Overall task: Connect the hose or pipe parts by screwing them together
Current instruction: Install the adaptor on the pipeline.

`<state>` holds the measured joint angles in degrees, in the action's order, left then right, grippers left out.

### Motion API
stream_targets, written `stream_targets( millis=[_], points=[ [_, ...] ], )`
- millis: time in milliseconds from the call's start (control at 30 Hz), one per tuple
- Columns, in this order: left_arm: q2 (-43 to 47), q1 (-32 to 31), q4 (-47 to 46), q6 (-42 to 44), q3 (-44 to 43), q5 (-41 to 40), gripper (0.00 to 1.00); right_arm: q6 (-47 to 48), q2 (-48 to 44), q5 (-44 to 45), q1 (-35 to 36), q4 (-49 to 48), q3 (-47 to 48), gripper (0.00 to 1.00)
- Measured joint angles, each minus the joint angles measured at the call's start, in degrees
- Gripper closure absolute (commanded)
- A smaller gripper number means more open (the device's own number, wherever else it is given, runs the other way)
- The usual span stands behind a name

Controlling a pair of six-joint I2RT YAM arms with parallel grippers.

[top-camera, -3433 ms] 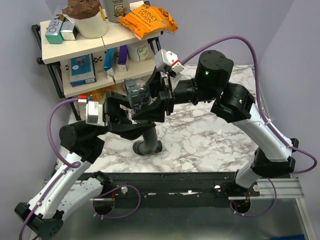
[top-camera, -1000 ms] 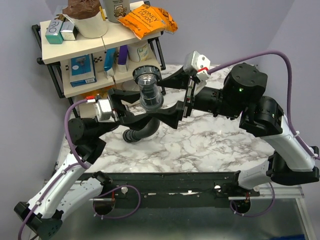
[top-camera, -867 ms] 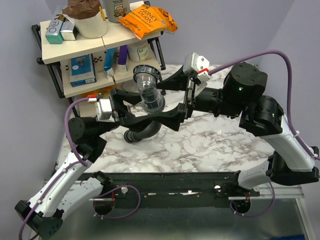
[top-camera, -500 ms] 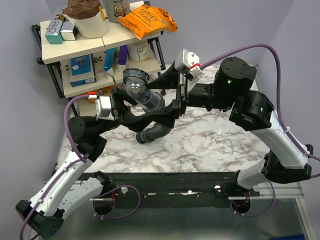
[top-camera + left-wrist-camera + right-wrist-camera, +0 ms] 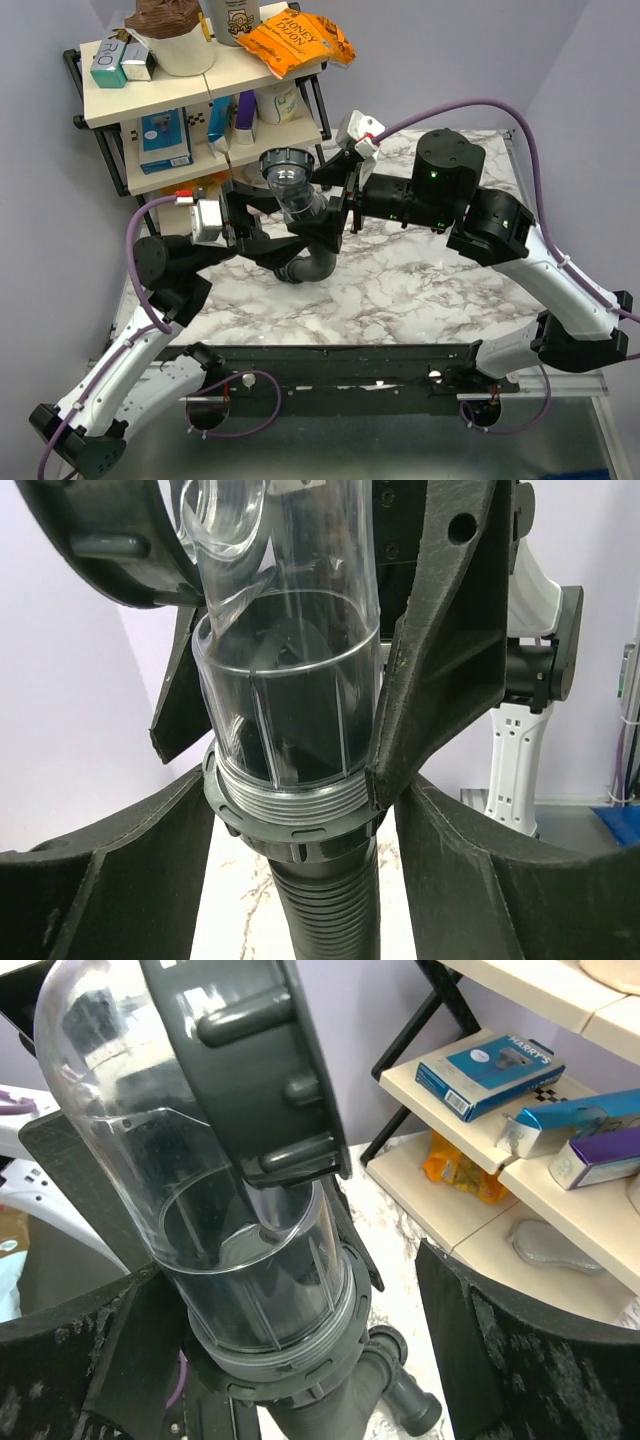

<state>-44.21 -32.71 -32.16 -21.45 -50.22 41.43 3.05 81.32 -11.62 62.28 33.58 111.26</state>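
Observation:
A clear tube (image 5: 293, 192) with a wide dark grey ring nut (image 5: 285, 160) at its top is held up over the table. Its lower end sits in a grey threaded collar (image 5: 290, 825) on a black ribbed hose (image 5: 325, 910), which bends to a grey pipe end (image 5: 405, 1385). My left gripper (image 5: 300, 800) is shut on the collar from both sides. My right gripper (image 5: 285, 1270) stands open around the clear tube (image 5: 240, 1250), with a gap at its right finger. One right finger (image 5: 450, 660) reaches down to the collar's rim.
A three-level shelf (image 5: 180, 100) with boxes, tubes and an orange packet (image 5: 295, 40) stands at the back left, close behind the held parts. The marble table (image 5: 420, 280) lies below. Purple cables loop off both arms.
The right arm has swung right and back, opening its jaws wider round the tube. The left gripper has turned the assembly, so the hose's lower end has swung right.

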Motion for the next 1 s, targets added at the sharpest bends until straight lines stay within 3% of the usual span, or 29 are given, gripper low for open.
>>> stream_targets(
  millis=[433, 533, 733, 800, 867, 1000],
  points=[
    [0.00, 0.00, -0.90, 0.59, 0.00, 0.90, 1.00, 1.22, 4.44, -7.69, -0.13, -0.26, 4.72, 0.03],
    [0.00, -0.04, -0.74, 0.76, 0.00, 1.03, 1.00, 1.95, 4.33, -8.61, -0.15, -1.03, 4.74, 0.08],
    [0.02, -0.04, -0.35, 1.09, 0.00, 1.05, 1.00, 3.02, 4.22, -9.86, -0.15, -0.98, 4.74, 0.34],
    [0.02, -0.04, 0.24, 1.20, 0.00, 1.09, 1.00, 3.34, 4.22, -10.32, -0.13, -0.81, 4.98, 0.32],
    [0.09, -0.04, 0.35, 1.29, 0.00, 1.14, 1.00, 3.91, 4.24, -10.38, -0.13, -0.02, 5.73, 0.23],
    [0.46, -0.04, 1.03, 1.68, 0.02, 1.27, 1.00, 4.46, 4.20, -10.40, -0.13, 0.61, 7.69, 0.27]
  ],
)
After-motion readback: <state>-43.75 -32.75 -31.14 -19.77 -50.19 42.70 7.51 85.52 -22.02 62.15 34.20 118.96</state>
